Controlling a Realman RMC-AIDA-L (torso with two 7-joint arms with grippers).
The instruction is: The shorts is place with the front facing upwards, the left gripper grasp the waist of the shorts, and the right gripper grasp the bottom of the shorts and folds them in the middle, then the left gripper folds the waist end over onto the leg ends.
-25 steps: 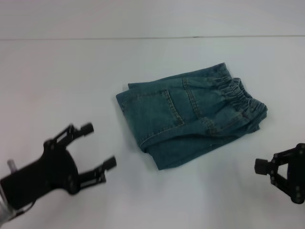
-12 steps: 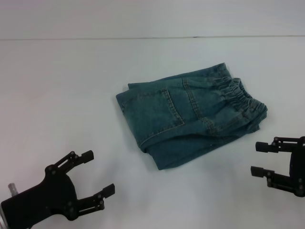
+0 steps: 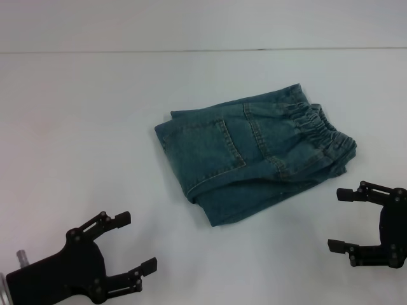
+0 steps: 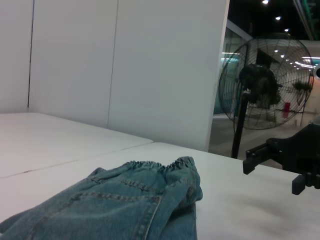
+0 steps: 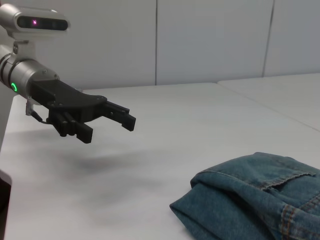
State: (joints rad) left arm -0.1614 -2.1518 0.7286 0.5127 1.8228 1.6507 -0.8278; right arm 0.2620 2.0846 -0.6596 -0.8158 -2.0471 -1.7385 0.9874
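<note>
Shorts (image 3: 254, 159) lie folded, well clear of both open-jawed grippers, left gripper (image 3: 130, 246) and right gripper (image 3: 346, 219); springy denim could unfold unheld.

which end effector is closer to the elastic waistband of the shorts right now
Right. The right end effector hangs open, just short of the waistband on the shorts' right side. The left end effector is open too, beyond the opposite folded edge.

shorts (image 3: 254, 159): folded, centre of the head view, on the table (image 3: 82, 127)
left gripper (image 3: 130, 248): lower left, apart from shorts
right gripper (image 3: 339, 219): lower right, near waist end (image 3: 318, 127)
</note>
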